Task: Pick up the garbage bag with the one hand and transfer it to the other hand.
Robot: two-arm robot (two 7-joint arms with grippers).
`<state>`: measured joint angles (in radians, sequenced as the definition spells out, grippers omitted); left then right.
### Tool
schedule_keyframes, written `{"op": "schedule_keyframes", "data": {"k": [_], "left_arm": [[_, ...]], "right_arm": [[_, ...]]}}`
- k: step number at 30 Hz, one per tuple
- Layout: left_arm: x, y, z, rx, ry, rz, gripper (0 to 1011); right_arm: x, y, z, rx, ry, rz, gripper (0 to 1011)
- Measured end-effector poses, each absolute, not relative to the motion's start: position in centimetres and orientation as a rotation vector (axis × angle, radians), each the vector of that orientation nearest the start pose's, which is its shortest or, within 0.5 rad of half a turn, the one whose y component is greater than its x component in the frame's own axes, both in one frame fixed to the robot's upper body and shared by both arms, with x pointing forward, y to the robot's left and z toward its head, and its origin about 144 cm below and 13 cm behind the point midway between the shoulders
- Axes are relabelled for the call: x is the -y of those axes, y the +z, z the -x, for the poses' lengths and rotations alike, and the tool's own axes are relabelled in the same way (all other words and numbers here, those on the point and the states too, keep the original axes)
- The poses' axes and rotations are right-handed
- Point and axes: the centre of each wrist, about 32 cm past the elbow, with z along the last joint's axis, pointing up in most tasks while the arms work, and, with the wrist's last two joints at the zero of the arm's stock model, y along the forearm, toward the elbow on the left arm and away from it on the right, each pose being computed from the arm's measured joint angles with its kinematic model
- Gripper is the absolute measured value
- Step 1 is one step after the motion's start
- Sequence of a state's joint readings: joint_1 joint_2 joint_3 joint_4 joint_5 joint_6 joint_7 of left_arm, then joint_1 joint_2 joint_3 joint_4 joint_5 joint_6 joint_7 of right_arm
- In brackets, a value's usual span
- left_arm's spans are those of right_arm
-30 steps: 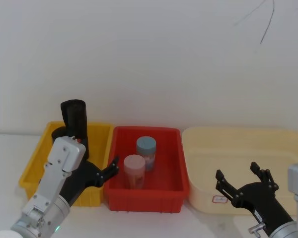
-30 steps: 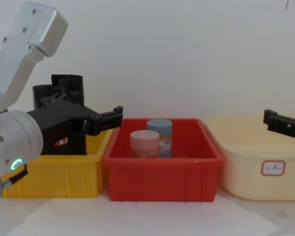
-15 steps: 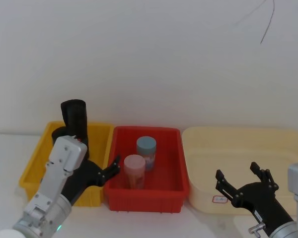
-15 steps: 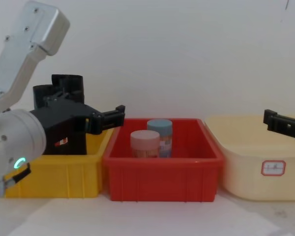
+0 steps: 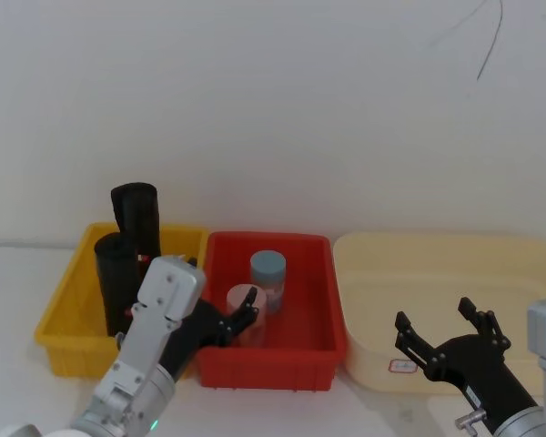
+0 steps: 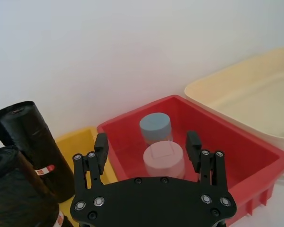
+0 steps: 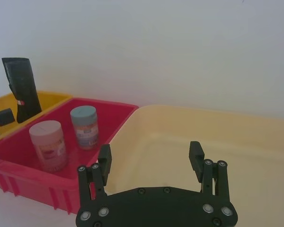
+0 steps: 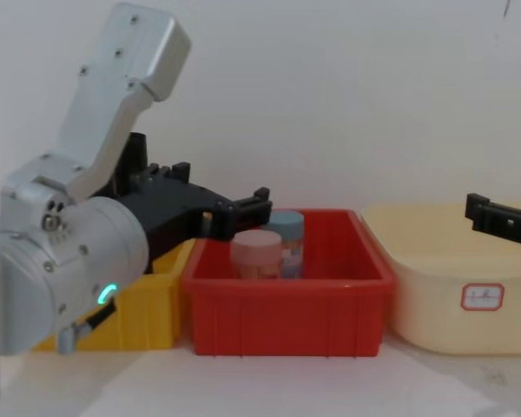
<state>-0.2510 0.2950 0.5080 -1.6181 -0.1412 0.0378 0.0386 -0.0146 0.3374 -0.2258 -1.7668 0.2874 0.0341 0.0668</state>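
Two garbage bag rolls stand upright in the yellow bin (image 5: pixel 59 319): a tall one (image 5: pixel 136 218) at the back and a nearer one (image 5: pixel 112 278). The left wrist view shows both, the tall roll (image 6: pixel 31 142) with a white-and-red label. My left gripper (image 5: pixel 241 319), on the green-ringed arm, is open, apart from the rolls and to their right, over the red bin's front left. The pink-lidded jar (image 6: pixel 163 158) lies between its fingertips in the left wrist view. My right gripper (image 5: pixel 446 339) hovers open before the cream tub, holding nothing.
The red bin (image 5: pixel 300 364) holds a pink-lidded jar (image 5: pixel 246 299) and a blue-lidded jar (image 5: pixel 267 271). A large cream tub (image 5: pixel 437 264) stands to its right. A white wall rises close behind the bins. My left arm (image 8: pixel 78 261) looms large in the chest view.
My left arm has swung right, from over the yellow bin to the red bin's front left, uncovering the nearer roll. The right arm has not moved.
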Motion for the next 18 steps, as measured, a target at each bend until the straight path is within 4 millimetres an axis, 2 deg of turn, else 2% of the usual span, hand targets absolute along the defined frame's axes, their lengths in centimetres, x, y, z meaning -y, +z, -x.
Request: {"op": "schedule_keyframes", "data": {"k": [8,18], "left_arm": [[-14.4,120.2,-47.3,0.252,1.178,-0.061,1001],[-14.8,120.1,-44.9,0.242,1.293,-0.095,1002]], "right_arm": [[23.7,118.9,-44.3,0.075,-1.229,-0.026,1001],[23.7,118.9,-44.3,0.075,-1.229,-0.026,1001]]}}
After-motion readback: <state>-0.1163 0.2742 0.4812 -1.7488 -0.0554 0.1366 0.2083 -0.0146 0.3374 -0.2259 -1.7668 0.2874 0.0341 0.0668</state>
